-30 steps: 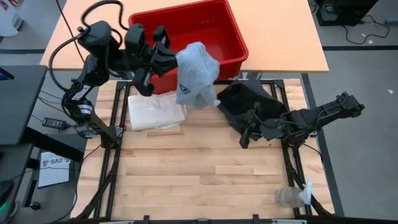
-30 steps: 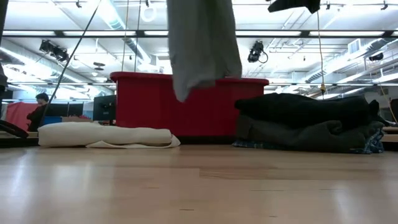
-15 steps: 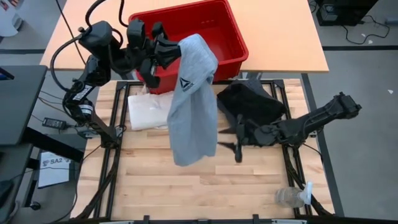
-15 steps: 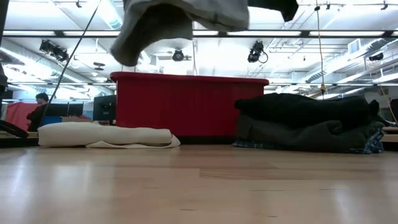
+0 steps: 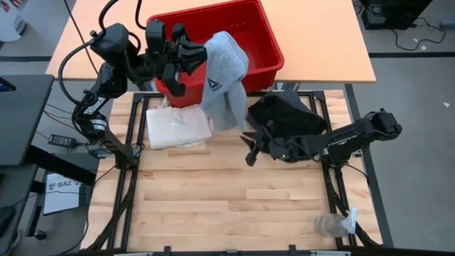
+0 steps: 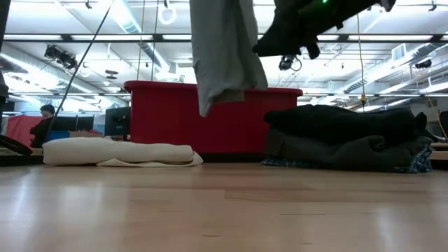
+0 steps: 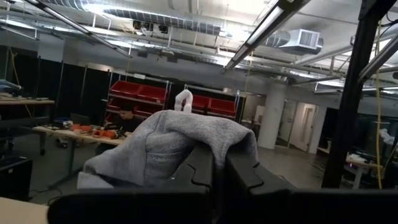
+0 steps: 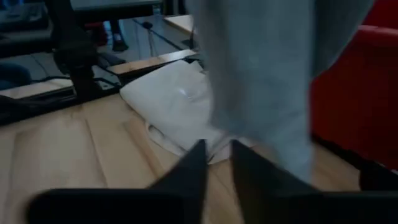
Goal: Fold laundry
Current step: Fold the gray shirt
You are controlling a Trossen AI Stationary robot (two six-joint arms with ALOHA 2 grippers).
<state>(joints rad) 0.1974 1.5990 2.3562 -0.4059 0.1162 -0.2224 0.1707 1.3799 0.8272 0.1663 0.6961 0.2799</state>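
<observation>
Left gripper [image 5: 190, 55]: raised above the table at about 11 o'clock, in front of the red bin [image 5: 264, 37]; its fingers [image 7: 239, 171] are pinched tight on a fold of the light grey T-shirt [image 5: 224, 71], as the left wrist view shows
Light grey T-shirt: hangs from the left gripper, clear of the table, draping down past the near edge of the bin; in the low view [image 6: 222, 52] its lower hem hangs in front of the bin's wall, well above the wood; a small dark logo shows on it in the high view
Right gripper [image 5: 250, 147]: out over the table just right of centre, at the 9 o'clock edge of the pile of dark clothes [image 5: 284, 117], pointing toward the hanging shirt; in its wrist view [image 8: 214, 163] the fingertips stand a little apart with nothing between them, the shirt just beyond
Pile of dark clothes: lies at about 1 o'clock on the table; in the low view [image 6: 346, 136] a black garment sits on top of a dark grey one, with a strip of blue-and-white plaid cloth [image 6: 418, 162] showing at the bottom edge
Cream folded cloth: lies flat on the table at about 10 o'clock, under and beside the hanging shirt
Red bin: on the far tabletop at 12 o'clock
Plastic bottle [image 5: 333, 225]: lies at about 5 o'clock near the table's edge
Person [image 6: 44, 120]: seated far off in the room, seen in the low view
</observation>
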